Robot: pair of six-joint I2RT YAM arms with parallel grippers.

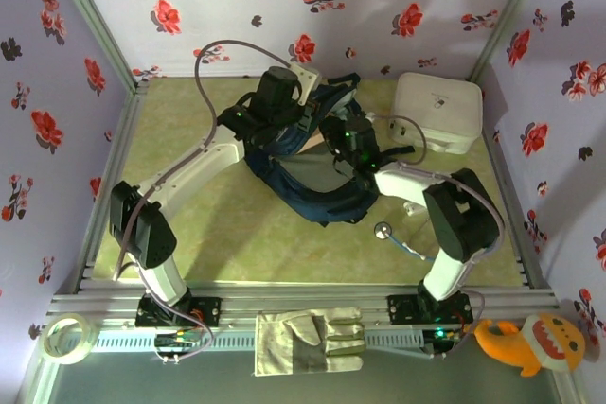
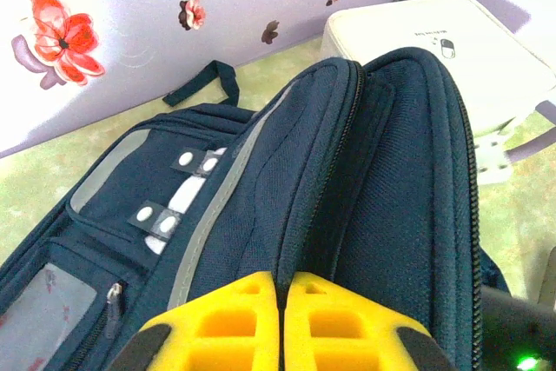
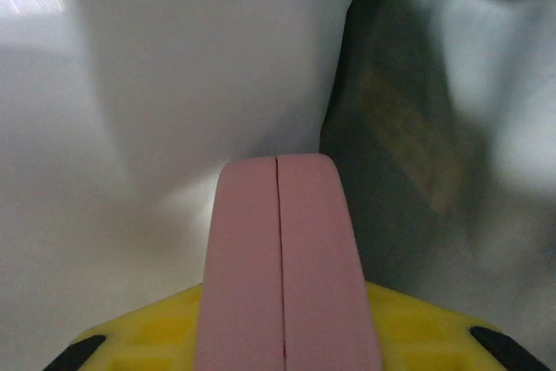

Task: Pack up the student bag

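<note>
The student bag [image 1: 317,194], navy with grey trim and white snap patches, lies in the middle of the green mat. Up close, the bag [image 2: 382,197] gapes along its zip. My left gripper [image 2: 282,282] is shut on a thin fold of the bag's rim beside the zipper and holds it up; from above the left gripper [image 1: 305,131] sits at the bag's top. My right gripper [image 3: 282,323] is empty, its pink fingertips reaching among pale lining and dark fabric. From above the right gripper [image 1: 339,131] dips into the bag's mouth.
A white rounded zip case [image 1: 437,111] stands at the back right, near the bag [image 2: 452,49]. A small round metal disc [image 1: 383,230] lies by the right arm. On the front rail lie a work glove [image 1: 312,340], a tape roll [image 1: 68,336] and an orange plush toy [image 1: 530,342].
</note>
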